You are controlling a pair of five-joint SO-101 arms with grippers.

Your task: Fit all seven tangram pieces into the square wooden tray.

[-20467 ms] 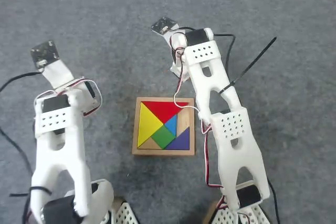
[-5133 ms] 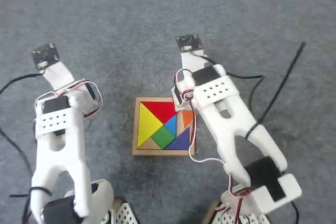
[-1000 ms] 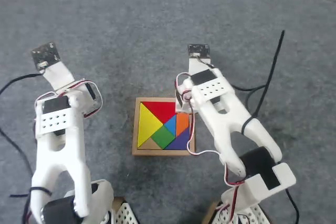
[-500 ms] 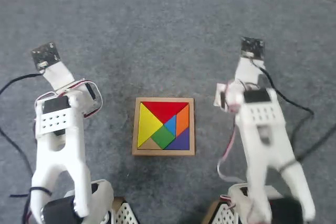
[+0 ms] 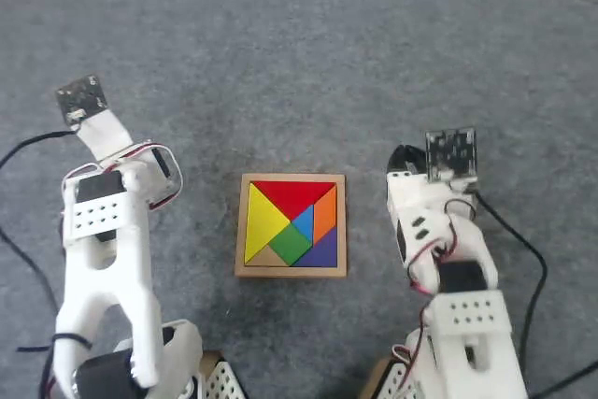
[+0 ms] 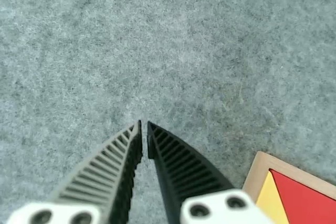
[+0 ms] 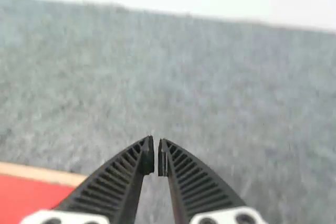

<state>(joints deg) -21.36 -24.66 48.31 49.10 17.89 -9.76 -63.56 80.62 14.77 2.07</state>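
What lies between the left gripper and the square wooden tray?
Only bare grey carpet, in the left wrist view, between left gripper and square wooden tray.

The tray [image 5: 291,271] lies flat on the mat [image 5: 280,72] in the middle of the high view, between the two arms, with the pieces [image 5: 290,221] all inside it, set edge to edge. The left arm [image 5: 98,221] stands to the tray's left and the right arm [image 5: 439,231] to its right, each apart from it. The left gripper [image 6: 144,125] hangs over bare mat near one tray corner, and the right gripper [image 7: 156,141] over mat past the tray's edge, neither touching it.
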